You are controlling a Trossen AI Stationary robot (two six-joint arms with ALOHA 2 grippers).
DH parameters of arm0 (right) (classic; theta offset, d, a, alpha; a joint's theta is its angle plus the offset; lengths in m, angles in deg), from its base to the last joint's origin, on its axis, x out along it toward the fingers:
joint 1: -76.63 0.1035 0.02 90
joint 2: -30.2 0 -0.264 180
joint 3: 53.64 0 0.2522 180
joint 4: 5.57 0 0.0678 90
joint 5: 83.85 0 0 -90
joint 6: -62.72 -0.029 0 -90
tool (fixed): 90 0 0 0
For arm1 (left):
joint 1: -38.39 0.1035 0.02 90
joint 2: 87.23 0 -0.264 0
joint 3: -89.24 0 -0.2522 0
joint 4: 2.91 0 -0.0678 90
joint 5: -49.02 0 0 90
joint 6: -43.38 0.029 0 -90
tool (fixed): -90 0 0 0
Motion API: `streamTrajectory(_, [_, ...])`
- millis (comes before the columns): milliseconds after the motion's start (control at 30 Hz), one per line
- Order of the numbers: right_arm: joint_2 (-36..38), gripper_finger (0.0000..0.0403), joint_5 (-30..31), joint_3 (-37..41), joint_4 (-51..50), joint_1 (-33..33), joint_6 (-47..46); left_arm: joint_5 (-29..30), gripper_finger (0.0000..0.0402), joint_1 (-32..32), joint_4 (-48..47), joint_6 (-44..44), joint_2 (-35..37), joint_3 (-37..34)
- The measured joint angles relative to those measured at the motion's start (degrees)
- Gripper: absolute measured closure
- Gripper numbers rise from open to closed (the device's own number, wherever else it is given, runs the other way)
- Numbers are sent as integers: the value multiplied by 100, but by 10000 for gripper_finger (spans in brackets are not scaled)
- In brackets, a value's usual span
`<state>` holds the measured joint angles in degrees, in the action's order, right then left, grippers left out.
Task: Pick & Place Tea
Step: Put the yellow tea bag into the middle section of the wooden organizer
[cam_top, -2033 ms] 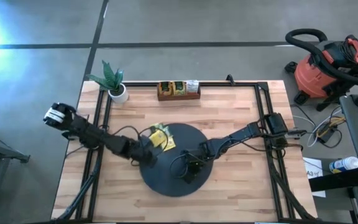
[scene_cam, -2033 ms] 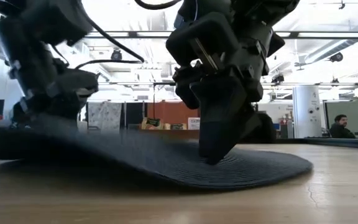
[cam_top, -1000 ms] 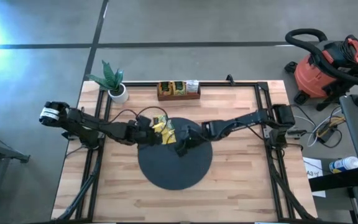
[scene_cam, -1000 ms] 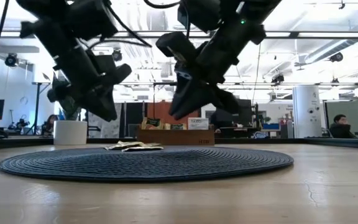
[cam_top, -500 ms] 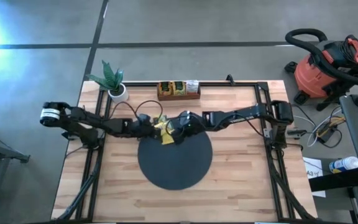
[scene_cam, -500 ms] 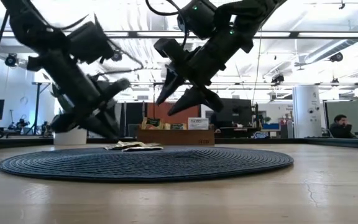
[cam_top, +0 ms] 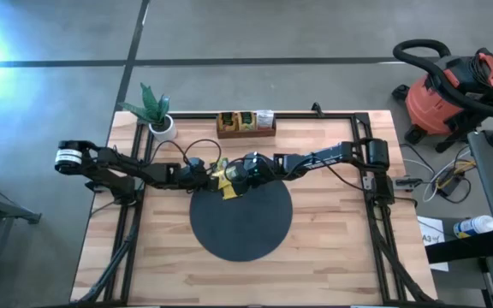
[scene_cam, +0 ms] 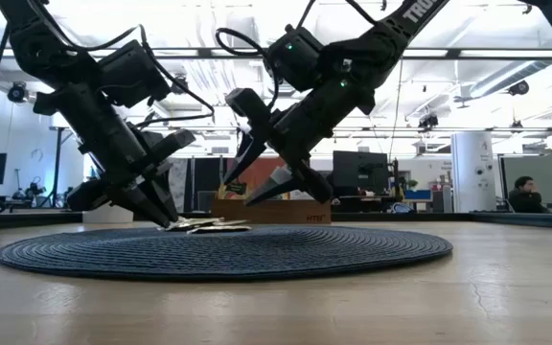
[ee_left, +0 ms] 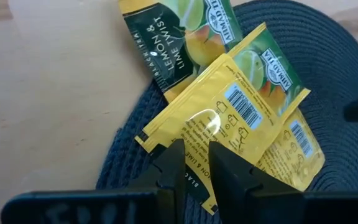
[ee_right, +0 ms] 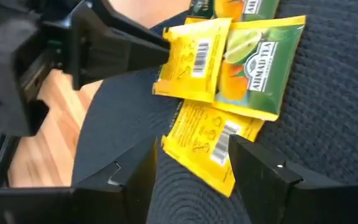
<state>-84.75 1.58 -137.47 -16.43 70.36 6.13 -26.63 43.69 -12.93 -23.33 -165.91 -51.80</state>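
Note:
Several flat tea packets (cam_top: 225, 181), yellow and green, lie overlapped on the far left rim of the black round mat (cam_top: 238, 224). One green packet (ee_left: 173, 37) hangs half over onto the wood. My left gripper (ee_left: 196, 168) slants down at the pile's left side, its fingers a narrow gap apart, at the edge of the top yellow packet (ee_left: 229, 106). My right gripper (ee_right: 191, 177) hovers open above the pile from the right. Its fingers stand to either side of the lowest yellow packet (ee_right: 207, 146), clear of the mat in the low view (scene_cam: 266, 172). My left gripper's fingertips (ee_left: 174, 160) stand at the top yellow packet's near edge (ee_left: 194, 163), slanting down from the table's left. The packet lies flat on the others. Whether the tips touch it, I cannot tell.
A brown wooden tray (cam_top: 246, 124) with more packets stands at the table's far edge, a potted plant (cam_top: 157, 115) at the far left corner. Black rails (cam_top: 135, 184) run along both table sides. A red shop vacuum (cam_top: 452, 94) sits off the table.
My left gripper has moved across the mat to the pile's left edge and rolled a little. My right gripper has gone toward the table's far left, over the pile, risen slightly, and opened wide. The packets have shifted slightly toward the table's far side with the mat.

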Motion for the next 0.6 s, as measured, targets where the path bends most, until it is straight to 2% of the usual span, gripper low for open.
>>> streamTrajectory(267, [-32, 206, -24, 0, 156, -47, 0, 113, 333, 0, 644, 28, -2, -22])
streamTrajectory(600, [-32, 207, -70, 0, 175, -65, -84, 159, 333, -45, 381, 169, 114, 107])
